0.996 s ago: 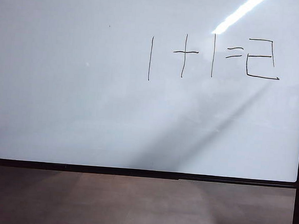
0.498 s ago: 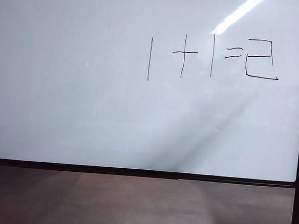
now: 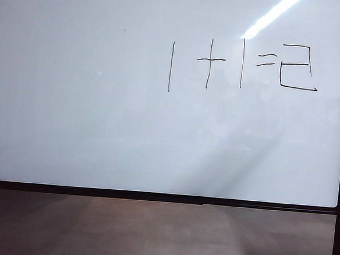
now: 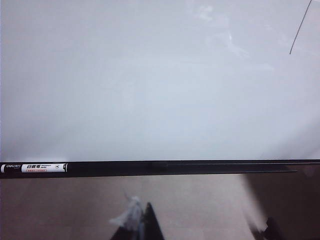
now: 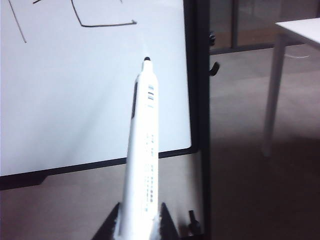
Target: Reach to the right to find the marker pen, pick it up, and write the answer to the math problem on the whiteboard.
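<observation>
Item: large glossy white whiteboard with thin black frame [image 3: 100, 128], upright, filling the exterior view. Writing on it: the math problem in thin black hand-drawn strokes [image 3: 221, 64], legible as "1+1=", followed just to its right by the answer, a boxy angular digit two in straight black strokes [image 3: 298, 67], complete in form. Item: the marker pen, a slim pale-barrelled pen with dark pointed tip and small printed bands [image 5: 142, 150], visible in the right wrist view only; the printing on its barrel is too small to read. Right gripper [image 5: 140, 222]: jaws closed on the pen's lower barrel, tip pointing toward the board, clear of the surface, below the digit. Left gripper [image 4: 200, 227]: only dark finger ends show, together with nothing between them, so the jaws read as shut and empty, low before the board's bottom rail. Label: a white sticker on a black marker pen lying on that black rail [image 4: 34, 168] with a brand mark and Chinese characters, too blurred to transcribe. Risks, as judgement: the uncapped tip could stray against the board and leave a stray stroke near the answer; the long barrel, pinched near its rear, could pivot or slip from the jaws; the arm could knock the frame or the pale bench leg [image 5: 272, 100] to the side.
</observation>
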Motion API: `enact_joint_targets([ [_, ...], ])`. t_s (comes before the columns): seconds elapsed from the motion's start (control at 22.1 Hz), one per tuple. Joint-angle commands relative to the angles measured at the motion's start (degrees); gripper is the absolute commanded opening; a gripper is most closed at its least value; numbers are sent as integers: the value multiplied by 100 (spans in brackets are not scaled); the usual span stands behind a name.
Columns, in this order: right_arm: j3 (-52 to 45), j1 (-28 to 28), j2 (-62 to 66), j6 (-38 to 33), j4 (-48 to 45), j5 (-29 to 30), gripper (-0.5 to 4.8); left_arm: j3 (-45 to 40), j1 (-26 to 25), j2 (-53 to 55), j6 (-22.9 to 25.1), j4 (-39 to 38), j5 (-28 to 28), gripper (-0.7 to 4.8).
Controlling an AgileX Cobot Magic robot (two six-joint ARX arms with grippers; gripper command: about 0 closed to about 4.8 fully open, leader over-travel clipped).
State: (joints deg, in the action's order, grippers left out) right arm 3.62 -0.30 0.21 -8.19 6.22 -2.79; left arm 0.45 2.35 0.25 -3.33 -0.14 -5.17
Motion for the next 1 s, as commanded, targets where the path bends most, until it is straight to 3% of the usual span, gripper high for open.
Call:
enact_joint_targets([
  [0.05, -177, 15, -7, -260, -496, 52, -6, 4, 4, 0, -11, 46, -15, -5],
  [1.0, -328, 299, -7, 44, -605, 28, -6, 4, 4, -2, -9, 44, -13, -5],
])
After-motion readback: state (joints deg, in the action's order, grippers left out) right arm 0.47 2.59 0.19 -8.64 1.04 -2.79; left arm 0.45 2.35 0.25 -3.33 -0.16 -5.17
